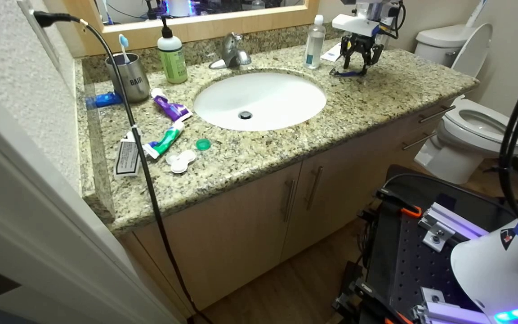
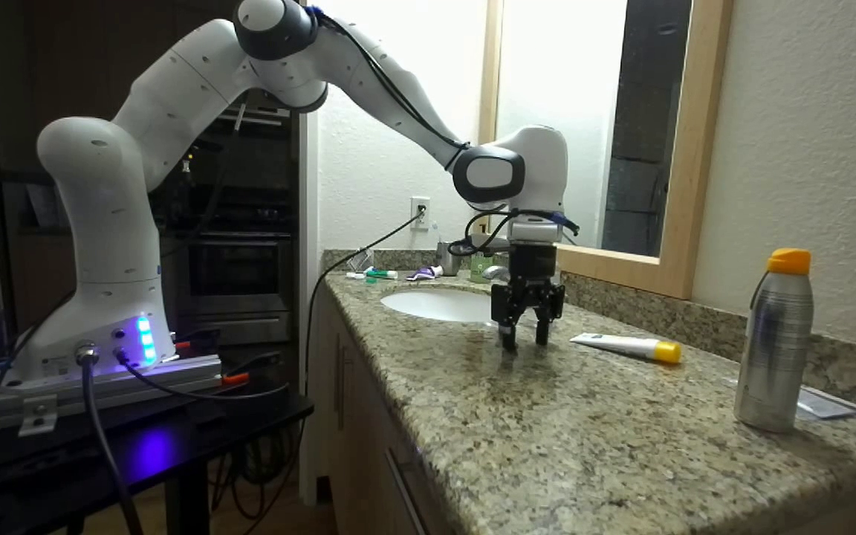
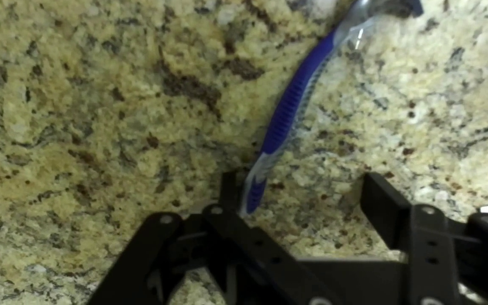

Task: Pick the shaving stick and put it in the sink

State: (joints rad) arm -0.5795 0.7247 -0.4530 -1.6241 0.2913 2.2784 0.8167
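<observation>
The shaving stick is a slim razor with a blue and clear handle. It lies on the granite counter in the wrist view (image 3: 288, 106), its head at the top right. It also shows in an exterior view (image 1: 349, 73), right of the sink. My gripper (image 3: 303, 192) is open, with the handle's lower end between the fingers, close beside the left finger. I cannot tell whether they touch. The gripper shows in both exterior views (image 1: 354, 67) (image 2: 524, 340), low over the counter. The oval white sink (image 1: 281, 96) also shows in an exterior view (image 2: 435, 303); the razor is hidden there.
A clear bottle (image 1: 314, 45) stands between sink and gripper at the back. The faucet (image 1: 232, 54), a green soap bottle (image 1: 174, 60) and a metal cup (image 1: 129, 78) stand further left. A yellow-capped tube (image 2: 628, 347) and a spray can (image 2: 776, 349) are beyond the gripper.
</observation>
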